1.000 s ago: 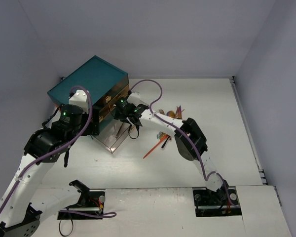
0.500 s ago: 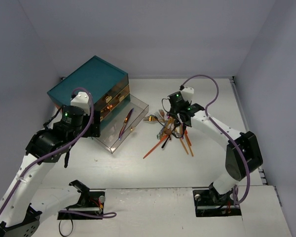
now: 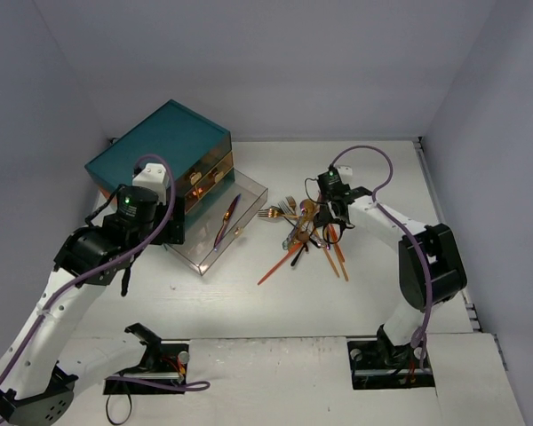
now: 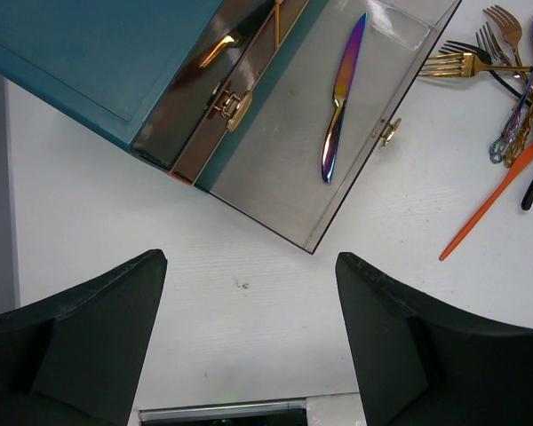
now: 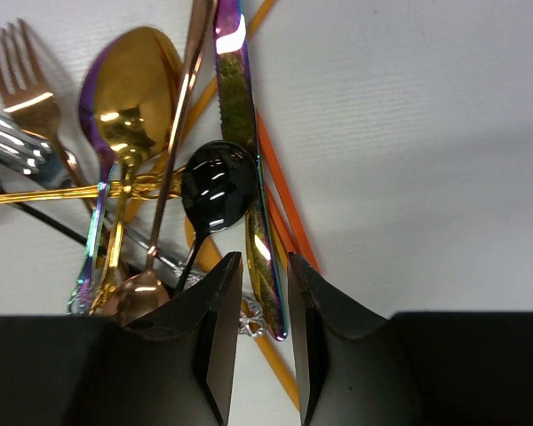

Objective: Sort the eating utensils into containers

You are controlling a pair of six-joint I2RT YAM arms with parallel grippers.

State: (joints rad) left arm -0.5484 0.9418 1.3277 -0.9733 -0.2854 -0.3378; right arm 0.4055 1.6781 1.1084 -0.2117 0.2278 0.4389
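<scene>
The teal chest (image 3: pixel 160 146) stands at the back left with its lowest clear drawer (image 3: pixel 215 248) pulled out. An iridescent knife (image 3: pixel 228 217) lies in that drawer, also in the left wrist view (image 4: pixel 342 98). The other utensils (image 3: pixel 302 226) lie in a heap at mid-table: gold forks (image 4: pixel 462 62), a gold spoon (image 5: pixel 133 80), a black spoon (image 5: pixel 215 186) and orange chopsticks (image 5: pixel 280 186). My right gripper (image 5: pixel 265 266) is down on the heap, its fingers narrowly open over a second iridescent knife (image 5: pixel 249 160). My left gripper (image 4: pixel 249 266) is open and empty, above the table in front of the drawer.
One orange chopstick (image 3: pixel 275 268) lies apart at the heap's near-left side. The chest's upper drawers (image 4: pixel 240 89) are shut, with brass handles. White walls close the table at the back and right.
My right arm left the first knife in the drawer, swung right across the table to the heap and came down over the second knife. My left arm has barely shifted.
</scene>
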